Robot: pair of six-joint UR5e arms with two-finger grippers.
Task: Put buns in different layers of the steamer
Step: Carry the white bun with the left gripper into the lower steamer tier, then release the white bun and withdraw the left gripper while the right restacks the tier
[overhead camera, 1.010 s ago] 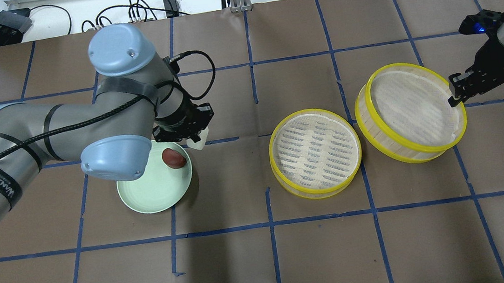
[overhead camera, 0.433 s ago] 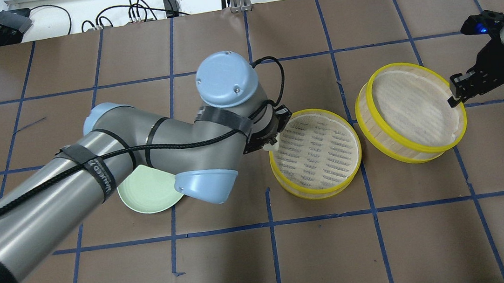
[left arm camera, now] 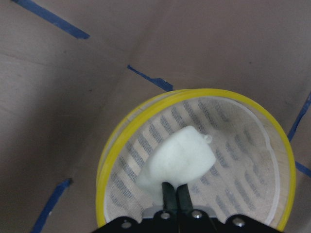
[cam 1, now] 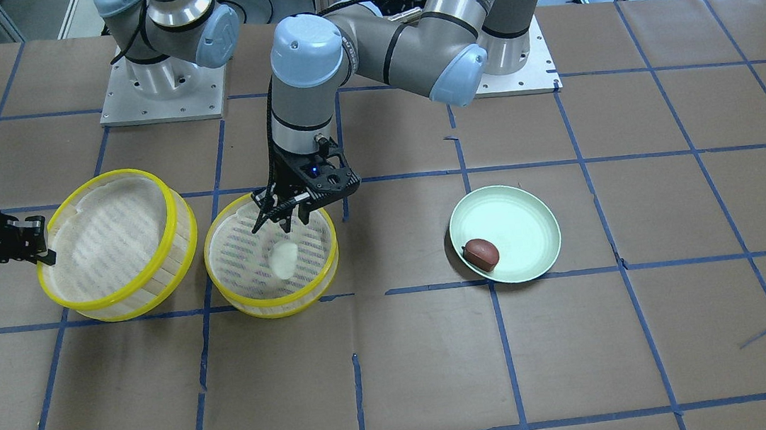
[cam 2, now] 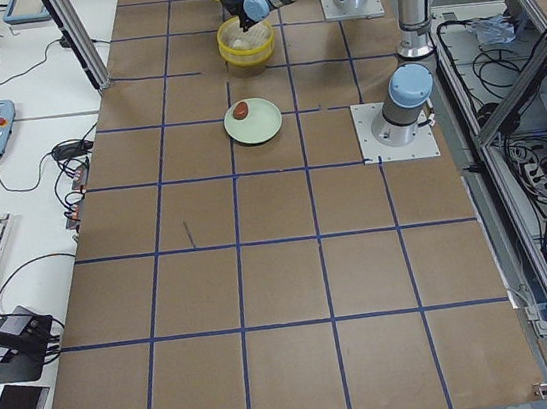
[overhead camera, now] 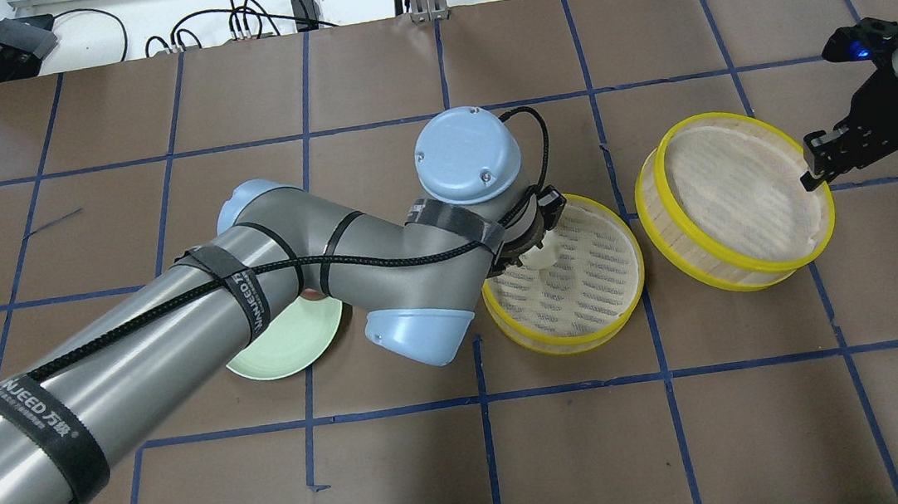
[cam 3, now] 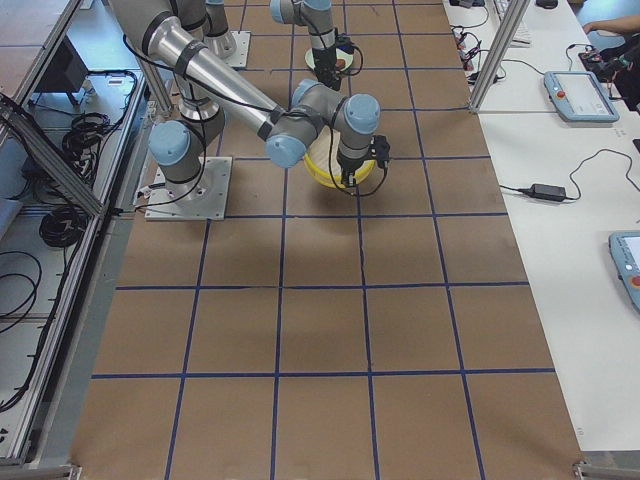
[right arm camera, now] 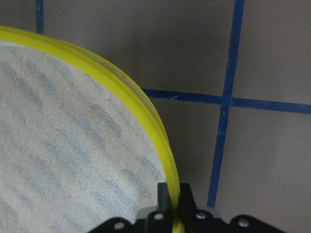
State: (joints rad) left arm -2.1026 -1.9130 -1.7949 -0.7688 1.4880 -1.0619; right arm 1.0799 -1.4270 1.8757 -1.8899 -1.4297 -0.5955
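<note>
Releases the white bun (left arm camera: 177,158) from the left gripper (left arm camera: 176,190), fingers opening above it. Leaves it inside the yellow ring of the flat layer (overhead camera: 567,341), over the white perforated liner, near the middle of the ring.

Clamps the right gripper (right arm camera: 173,193) tight on the yellow rim of the second layer (overhead camera: 718,275), just beside the first. Shows that one askew rather than flat; cannot tell the raised edge.

Leaves the reddish-brown bun (cam 1: 482,253) lying by the operator-side rim of the pale green dish (cam 1: 519,218), well apart from both layers, on the robot's left. Covers most of that dish in the overhead view with the left arm's elbow, hiding the brown bun there.

Rests everything on a brown-papered table (cam 1: 401,384) gridded with blue tape, with cables (overhead camera: 257,17) beyond its far edge.

Bears a black strap (overhead camera: 49,419) round the left arm, white lettering legible in part as "NJEED", then two Chinese characters.
</note>
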